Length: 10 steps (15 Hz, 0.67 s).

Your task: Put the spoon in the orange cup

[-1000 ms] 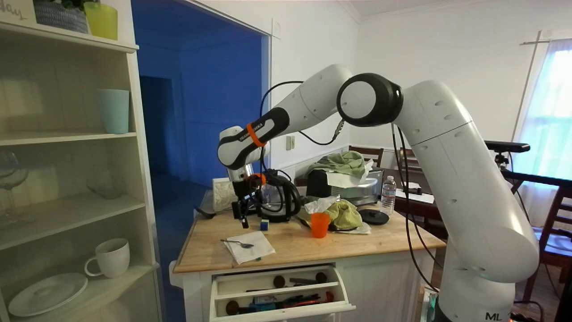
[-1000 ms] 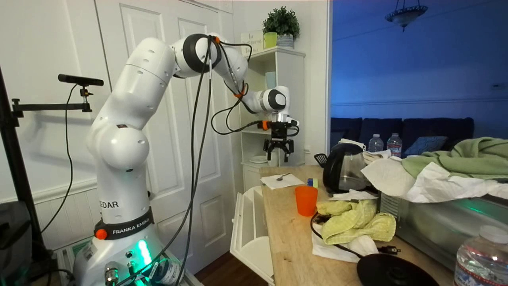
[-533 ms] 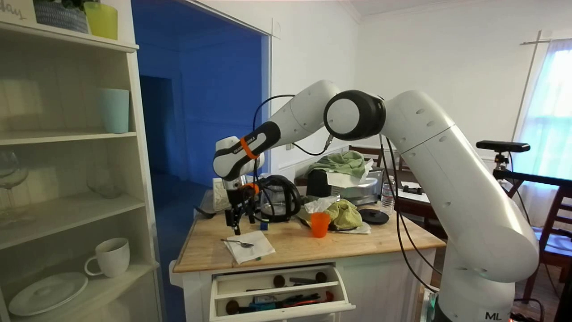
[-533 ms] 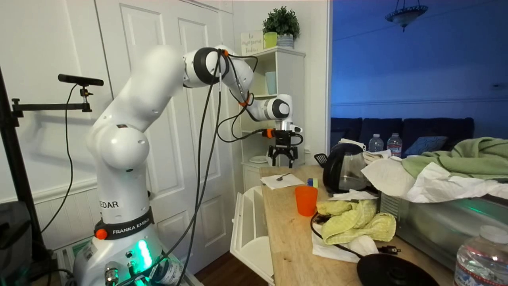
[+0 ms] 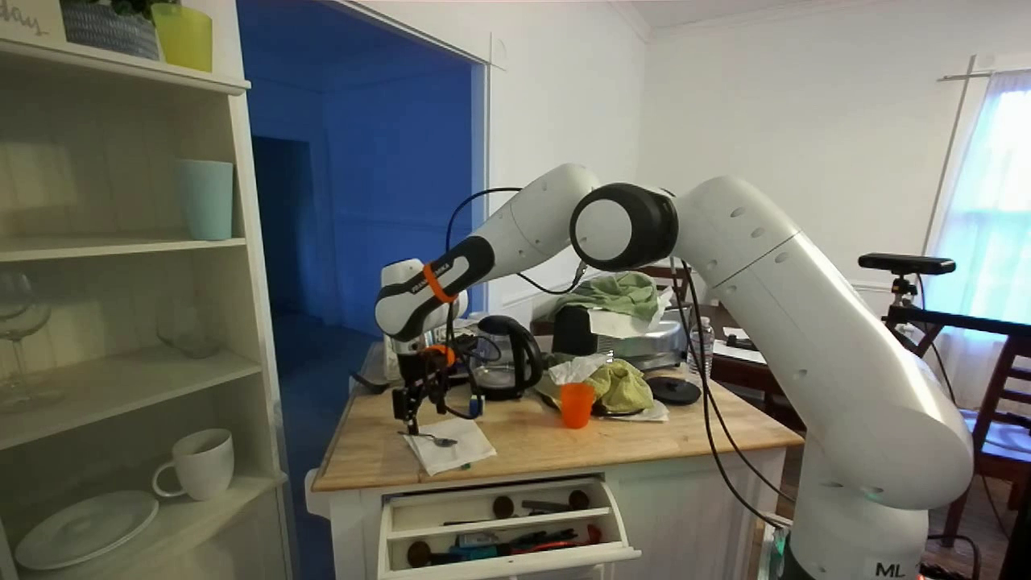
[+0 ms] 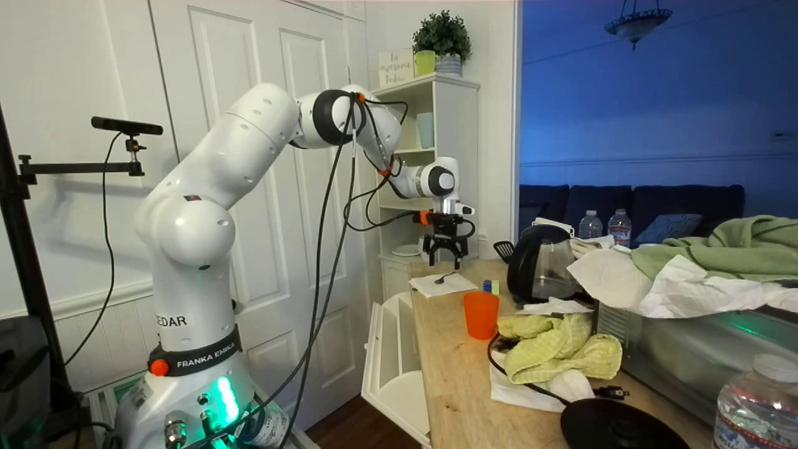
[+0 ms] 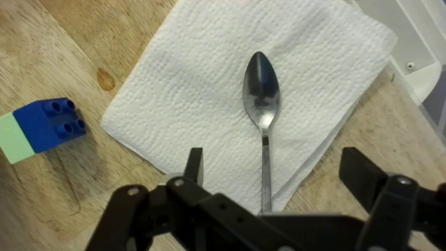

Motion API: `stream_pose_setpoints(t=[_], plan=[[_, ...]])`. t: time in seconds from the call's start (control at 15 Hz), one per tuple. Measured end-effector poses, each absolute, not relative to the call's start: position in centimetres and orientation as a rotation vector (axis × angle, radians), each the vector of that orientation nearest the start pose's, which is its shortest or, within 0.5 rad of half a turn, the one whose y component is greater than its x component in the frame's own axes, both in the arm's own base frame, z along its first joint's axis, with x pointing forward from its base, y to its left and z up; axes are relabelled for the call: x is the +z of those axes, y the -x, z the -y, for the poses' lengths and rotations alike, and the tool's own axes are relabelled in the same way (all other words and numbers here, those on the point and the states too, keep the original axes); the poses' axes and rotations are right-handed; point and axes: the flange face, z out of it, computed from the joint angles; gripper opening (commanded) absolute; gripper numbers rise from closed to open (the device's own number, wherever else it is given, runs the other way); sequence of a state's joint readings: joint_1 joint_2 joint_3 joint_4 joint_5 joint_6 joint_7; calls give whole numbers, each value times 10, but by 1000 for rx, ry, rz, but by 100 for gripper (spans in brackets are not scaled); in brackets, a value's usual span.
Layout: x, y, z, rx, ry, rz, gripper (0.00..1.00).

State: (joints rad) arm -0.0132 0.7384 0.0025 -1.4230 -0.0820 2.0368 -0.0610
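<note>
Wooden counter (image 6: 458, 377), "FRANKA EMIKA" arm (image 6: 249, 153), gripper (image 7: 272, 160) spread near spoon (image 7: 262, 94), sign (image 6: 396, 67) perhaps "awesome"

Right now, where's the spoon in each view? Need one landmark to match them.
In an exterior view: spoon left of centre, below mid-height.
In an exterior view: spoon just right of centre, up and left of the orange cup.
In the wrist view: spoon just right of centre, bowl toward the top.
Shared landmark: the white paper towel under it, visible in all three.
</note>
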Motion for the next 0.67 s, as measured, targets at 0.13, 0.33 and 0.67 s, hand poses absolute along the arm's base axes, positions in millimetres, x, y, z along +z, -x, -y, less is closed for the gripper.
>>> stream_pose_setpoints(t=[0.13, 0.33, 0.67], plan=[[243, -716, 11, 195, 3197, 135, 68], [236, -718, 11, 190, 3195, 129, 45], [231, -719, 11, 194, 3195, 120, 41]])
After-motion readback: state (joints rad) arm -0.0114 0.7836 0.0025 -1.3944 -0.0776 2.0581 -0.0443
